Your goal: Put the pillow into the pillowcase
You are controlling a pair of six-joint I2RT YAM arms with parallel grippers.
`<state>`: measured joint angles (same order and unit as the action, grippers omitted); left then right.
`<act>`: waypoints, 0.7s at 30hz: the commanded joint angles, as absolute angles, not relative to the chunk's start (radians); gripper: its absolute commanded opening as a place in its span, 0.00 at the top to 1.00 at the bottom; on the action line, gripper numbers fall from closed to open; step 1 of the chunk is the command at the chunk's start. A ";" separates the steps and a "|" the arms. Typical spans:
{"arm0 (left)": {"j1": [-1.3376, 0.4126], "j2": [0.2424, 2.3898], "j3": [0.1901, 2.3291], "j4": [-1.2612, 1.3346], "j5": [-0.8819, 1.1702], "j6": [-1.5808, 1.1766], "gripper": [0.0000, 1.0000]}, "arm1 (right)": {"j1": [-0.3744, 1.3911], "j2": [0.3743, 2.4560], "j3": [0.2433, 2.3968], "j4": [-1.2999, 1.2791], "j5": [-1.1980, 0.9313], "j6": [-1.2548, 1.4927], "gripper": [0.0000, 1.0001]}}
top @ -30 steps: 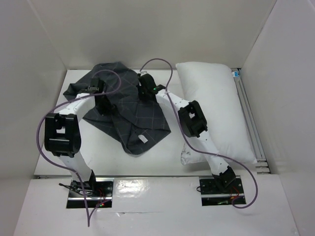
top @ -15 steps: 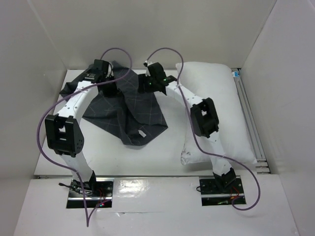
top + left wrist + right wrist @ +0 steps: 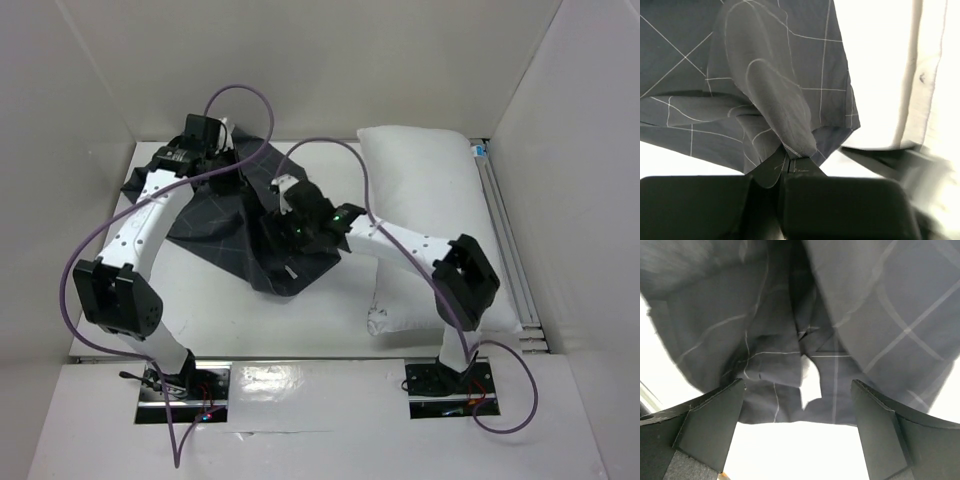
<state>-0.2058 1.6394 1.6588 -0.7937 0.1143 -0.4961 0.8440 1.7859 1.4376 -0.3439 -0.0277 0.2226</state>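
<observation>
Right hand (image 3: 285, 232) hangs low over the near half of the pillowcase (image 3: 245, 225), its two dark fingers (image 3: 710, 425) spread wide apart with nothing between them. From the right wrist view the checked fabric lies rumpled just under that gap, and a small white label (image 3: 809, 385) shows on it. The label sits close to the near corner of the pillowcase, which points toward the arm bases and lies on the white surface (image 3: 200, 300). The dark charcoal fabric with its thin light grid spreads in folds from that corner toward the far left. There the left hand (image 3: 212, 155) is closed tight on a pinched fold of it; the left wrist view shows the cloth running straight out from between the closed fingertips, bunched into a ridge. The pillow (image 3: 440, 210), white and plump, lies along the right side of the surface, beside the pillowcase and outside it, reaching from the near edge to the far wall.
</observation>
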 commanded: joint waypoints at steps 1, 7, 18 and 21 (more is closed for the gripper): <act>-0.204 1.569 1.698 -0.810 0.123 -0.460 1.00 | 0.856 1.867 1.465 -0.268 0.014 0.225 0.06; -0.204 1.516 1.680 -0.839 0.133 -0.449 1.00 | 0.877 2.043 1.584 -0.268 0.211 0.262 0.21; -0.204 1.419 1.516 -0.861 0.133 -0.399 1.00 | 0.808 1.928 1.534 -0.233 0.429 0.276 1.00; -0.213 1.419 1.488 -0.861 0.143 -0.399 1.00 | 0.775 1.867 1.482 -0.207 0.448 0.285 1.00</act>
